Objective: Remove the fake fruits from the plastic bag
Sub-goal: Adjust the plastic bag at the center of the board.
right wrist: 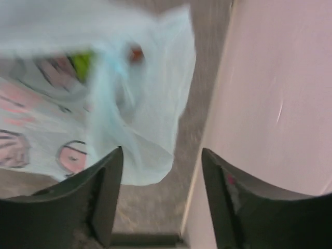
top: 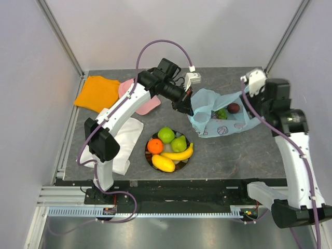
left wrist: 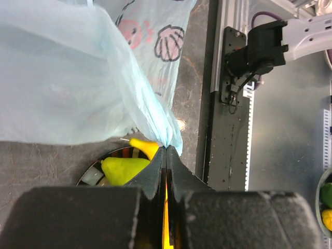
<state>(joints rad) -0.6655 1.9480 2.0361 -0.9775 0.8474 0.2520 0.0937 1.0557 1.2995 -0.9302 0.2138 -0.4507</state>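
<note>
The light-blue plastic bag (top: 220, 120) with pink prints lies at the back right, its left edge lifted. My left gripper (top: 188, 107) is shut on that edge; in the left wrist view its tips (left wrist: 167, 148) pinch the film of the bag (left wrist: 67, 78). Green grapes (top: 221, 113) and a dark red fruit (top: 234, 108) show inside. My right gripper (right wrist: 162, 155) stands open just off the bag's right end (right wrist: 140, 119), holding nothing. A plate (top: 149, 156) carries a green apple (top: 166, 135), pear (top: 179, 143), orange (top: 154, 146), banana (top: 179, 154) and yellow oval fruit (top: 163, 163).
An orange cloth (top: 98, 92) lies at the back left, with a pink item (top: 148, 106) beside it under the left arm. A white folded cloth (top: 127, 140) lies left of the plate. The enclosure's right wall (right wrist: 270, 104) stands close beside my right gripper.
</note>
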